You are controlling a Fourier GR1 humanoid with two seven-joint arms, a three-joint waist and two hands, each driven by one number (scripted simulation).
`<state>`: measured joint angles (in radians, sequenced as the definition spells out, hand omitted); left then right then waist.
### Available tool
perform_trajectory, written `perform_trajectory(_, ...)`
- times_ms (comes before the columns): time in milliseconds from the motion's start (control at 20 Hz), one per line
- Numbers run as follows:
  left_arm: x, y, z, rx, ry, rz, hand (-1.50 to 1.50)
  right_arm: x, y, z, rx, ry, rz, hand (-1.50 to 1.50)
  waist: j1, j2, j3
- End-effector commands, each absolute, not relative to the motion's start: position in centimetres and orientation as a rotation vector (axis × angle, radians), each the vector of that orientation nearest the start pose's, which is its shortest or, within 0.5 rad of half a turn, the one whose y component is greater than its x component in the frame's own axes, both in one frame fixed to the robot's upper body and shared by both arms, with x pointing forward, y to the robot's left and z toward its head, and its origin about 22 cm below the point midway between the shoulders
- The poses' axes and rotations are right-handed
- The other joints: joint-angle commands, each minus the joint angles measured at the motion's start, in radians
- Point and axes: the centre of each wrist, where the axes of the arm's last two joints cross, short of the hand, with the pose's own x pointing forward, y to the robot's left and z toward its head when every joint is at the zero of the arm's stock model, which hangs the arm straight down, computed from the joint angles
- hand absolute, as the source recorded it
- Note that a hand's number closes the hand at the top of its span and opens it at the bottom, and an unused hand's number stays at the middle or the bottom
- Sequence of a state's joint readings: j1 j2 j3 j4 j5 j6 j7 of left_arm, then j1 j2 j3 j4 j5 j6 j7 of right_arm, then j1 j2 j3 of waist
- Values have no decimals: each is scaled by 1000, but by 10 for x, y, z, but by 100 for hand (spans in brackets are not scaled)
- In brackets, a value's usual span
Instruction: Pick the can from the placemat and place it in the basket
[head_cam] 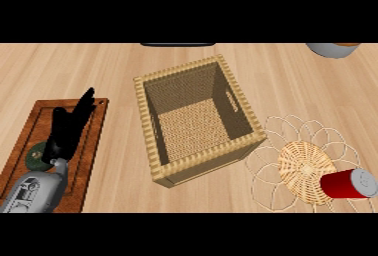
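Red can [349, 184] stands upright at lower right, on the wicker placemat's [304, 171] edge, w/ basket [193, 120] mid-frame. We rest left hand [70, 127], fingers straight, lower left; right hand unseen.

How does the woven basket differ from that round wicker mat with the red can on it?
The basket is a deep, square-cornered box with tall walls and a handle slot; the placemat lies flat and round, ringed with thin wire loops. The basket holds nothing visible; the placemat bears the red can, standing upright at its edge. Both are tan woven wicker.
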<state>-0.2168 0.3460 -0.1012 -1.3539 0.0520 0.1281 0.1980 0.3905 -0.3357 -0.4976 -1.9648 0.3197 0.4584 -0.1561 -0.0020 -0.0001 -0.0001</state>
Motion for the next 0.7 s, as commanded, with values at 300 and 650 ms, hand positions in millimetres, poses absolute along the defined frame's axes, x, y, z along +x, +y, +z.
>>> perform_trajectory(300,302,278,25,268,-1365,-209,0,148,-388,93,-645,-1450,611,-150,-2,0,0)
perform_trajectory(650,304,266,36,264,-1348,-200,0,154,-380,59,-628,-1424,646,-150,-1,0,0)
